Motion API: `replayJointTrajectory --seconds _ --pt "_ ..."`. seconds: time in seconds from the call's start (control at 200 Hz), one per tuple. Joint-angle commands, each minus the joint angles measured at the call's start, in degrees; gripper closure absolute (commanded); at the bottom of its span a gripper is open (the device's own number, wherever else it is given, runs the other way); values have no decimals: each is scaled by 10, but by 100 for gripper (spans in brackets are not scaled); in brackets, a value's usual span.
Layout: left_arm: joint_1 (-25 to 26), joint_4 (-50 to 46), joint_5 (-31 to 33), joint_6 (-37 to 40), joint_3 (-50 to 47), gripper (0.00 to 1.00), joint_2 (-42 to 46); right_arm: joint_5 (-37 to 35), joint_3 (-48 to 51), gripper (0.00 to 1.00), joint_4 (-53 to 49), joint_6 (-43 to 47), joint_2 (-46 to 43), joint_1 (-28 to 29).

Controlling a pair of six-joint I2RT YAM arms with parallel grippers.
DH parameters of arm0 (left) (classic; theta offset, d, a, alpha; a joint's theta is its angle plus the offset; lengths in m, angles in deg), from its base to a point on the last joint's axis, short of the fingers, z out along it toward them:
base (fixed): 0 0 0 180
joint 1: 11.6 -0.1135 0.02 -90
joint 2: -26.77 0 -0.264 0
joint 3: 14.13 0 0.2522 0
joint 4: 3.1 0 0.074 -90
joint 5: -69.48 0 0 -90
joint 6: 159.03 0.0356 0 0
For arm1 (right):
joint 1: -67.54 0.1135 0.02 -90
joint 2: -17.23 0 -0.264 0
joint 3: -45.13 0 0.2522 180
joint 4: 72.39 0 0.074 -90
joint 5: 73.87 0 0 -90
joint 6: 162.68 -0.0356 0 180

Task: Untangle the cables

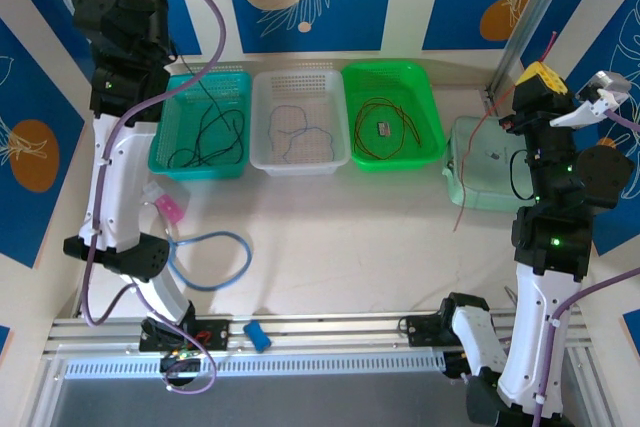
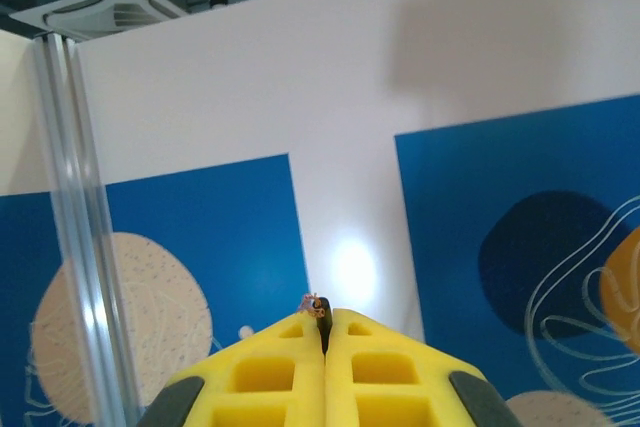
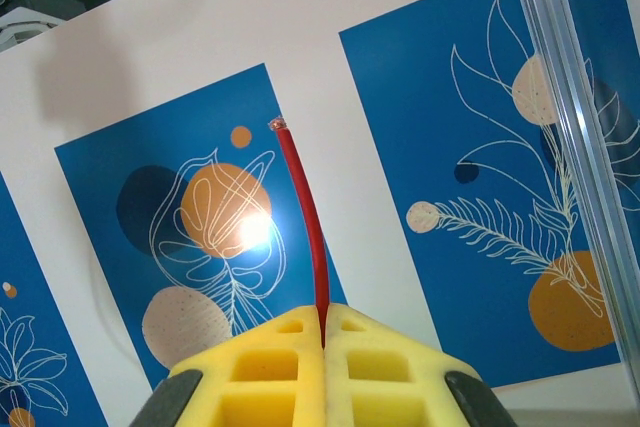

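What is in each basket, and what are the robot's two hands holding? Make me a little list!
teal basket: black cable inside
white basket: pale grey-blue cable inside
green basket: brown-orange cable inside
right gripper: shut on the red cable, whose end sticks up past the yellow pads
left gripper: shut on a dark cable tip, just poking out between the pads
near the left arm: thick light-blue hose, looped on the table
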Motion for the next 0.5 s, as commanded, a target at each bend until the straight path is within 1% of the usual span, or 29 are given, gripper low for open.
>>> replayJointTrajectory --seconds 0.0,0.105,0.235,0.325,0.495 --pt "-17 -2 45 45 -51 100 -6 -8 -9 100 0 9 -5 4" --pt "-21 -13 58 48 -105 100 -3 -8 -10 100 -1 12 -6 5" --pt "-22 -14 99 78 -147 100 -18 -9 -11 100 -4 16 -7 6" --pt "-22 -11 108 95 -176 100 -25 -9 -12 100 -5 18 -8 6" --pt "-22 -29 102 52 -204 100 -19 -11 -15 100 -7 23 -7 8"
